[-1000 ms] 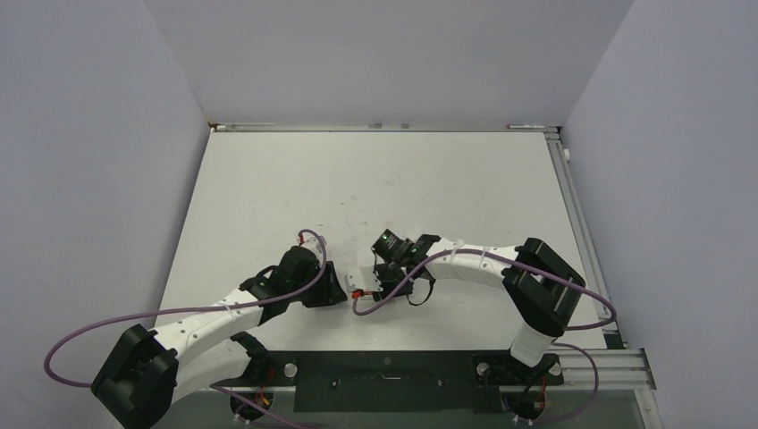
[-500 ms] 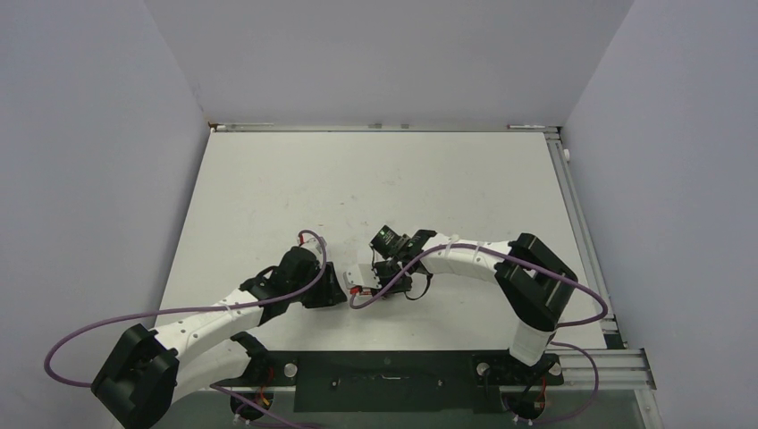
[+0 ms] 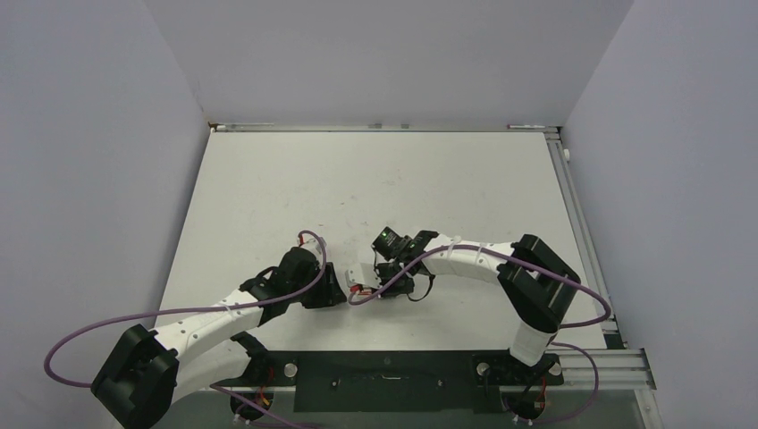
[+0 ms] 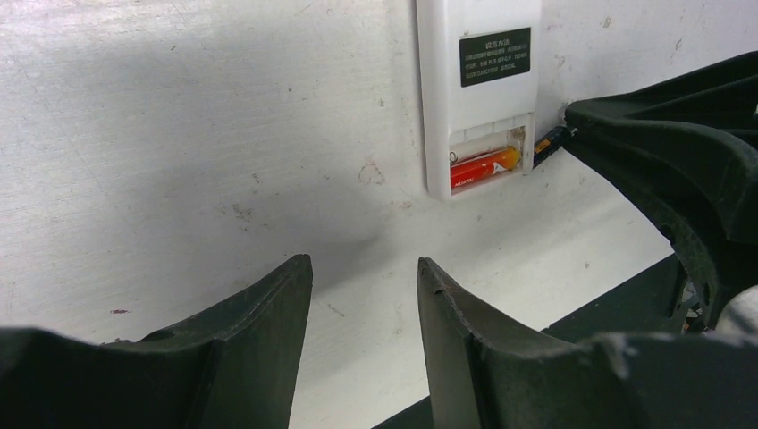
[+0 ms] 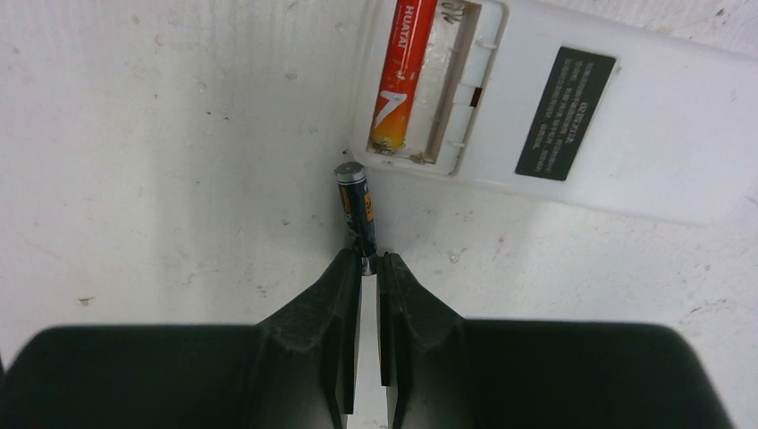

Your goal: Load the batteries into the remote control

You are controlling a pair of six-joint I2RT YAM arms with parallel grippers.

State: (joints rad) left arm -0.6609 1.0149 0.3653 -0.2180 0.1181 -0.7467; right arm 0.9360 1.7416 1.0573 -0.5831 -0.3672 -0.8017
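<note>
Right hand (image 5: 369, 261) nearly closed on end of dark battery (image 5: 356, 201): likely light, stiff, slick; better pinched mid-barrel. Left hand (image 4: 362, 268) part open, empty.

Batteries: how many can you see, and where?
2. The red battery lies in the remote control's open compartment. The dark battery lies on the table beside it, one end between the right gripper's fingertips.
</note>
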